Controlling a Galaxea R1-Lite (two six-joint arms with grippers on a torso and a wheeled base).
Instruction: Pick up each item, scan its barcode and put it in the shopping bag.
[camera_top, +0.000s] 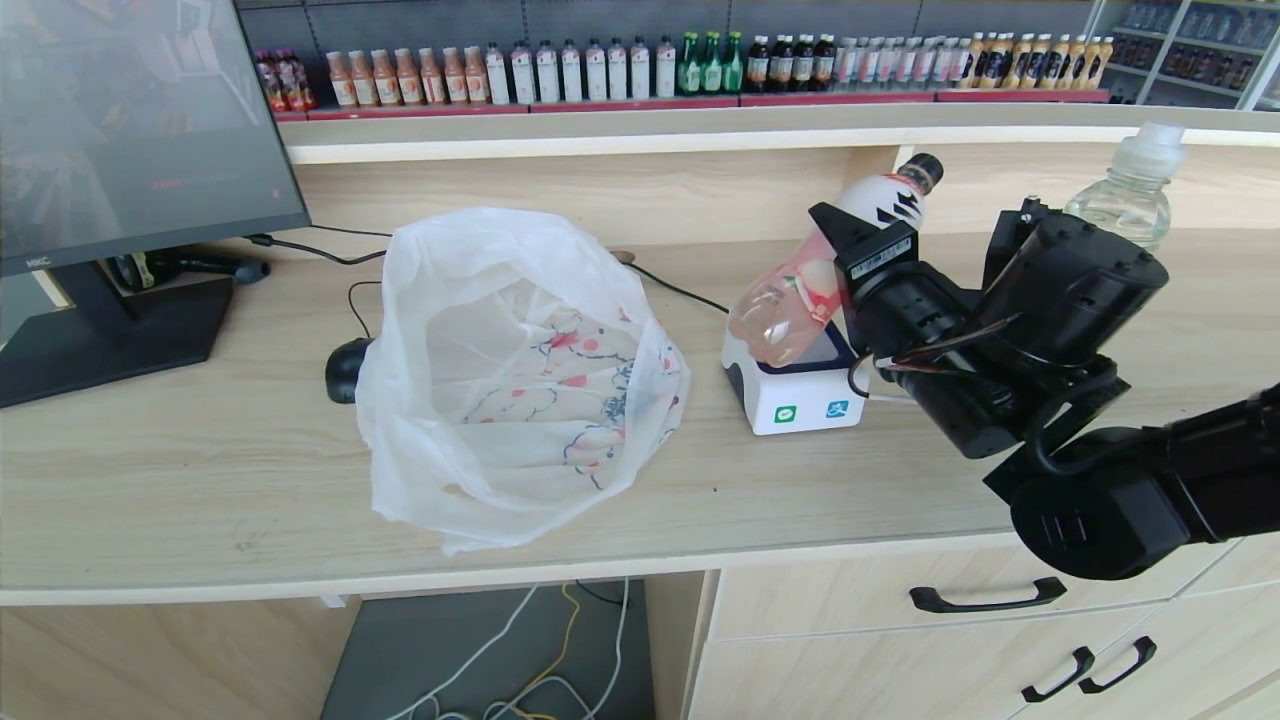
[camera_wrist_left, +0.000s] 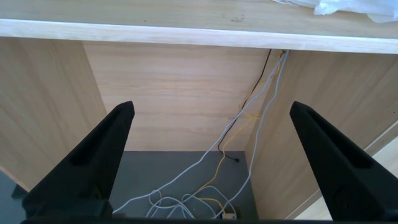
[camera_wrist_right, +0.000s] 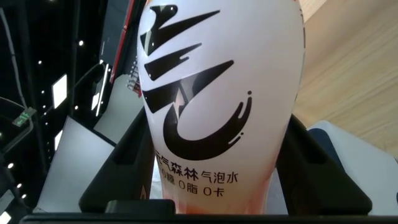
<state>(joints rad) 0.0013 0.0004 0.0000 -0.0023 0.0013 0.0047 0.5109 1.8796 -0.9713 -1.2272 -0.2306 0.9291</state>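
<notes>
A pink drink bottle (camera_top: 800, 290) with a white label and black cap is tilted over the white barcode scanner (camera_top: 795, 395) on the counter. My right gripper (camera_top: 845, 255) is shut on it around the middle. In the right wrist view the bottle (camera_wrist_right: 217, 106) stands between the two black fingers (camera_wrist_right: 118, 180). A white translucent shopping bag (camera_top: 520, 375) stands open on the counter to the scanner's left, with pink and blue print inside. My left gripper (camera_wrist_left: 211, 162) is open below the counter's front edge, facing the kneehole with nothing between its fingers.
A clear water bottle (camera_top: 1130, 190) stands at the back right of the counter (camera_top: 200, 470). A monitor (camera_top: 130, 120) on a black stand sits far left, with a black mouse (camera_top: 345, 368) beside the bag. Loose cables (camera_wrist_left: 205, 193) lie under the counter. Drawers (camera_top: 985, 600) are below right.
</notes>
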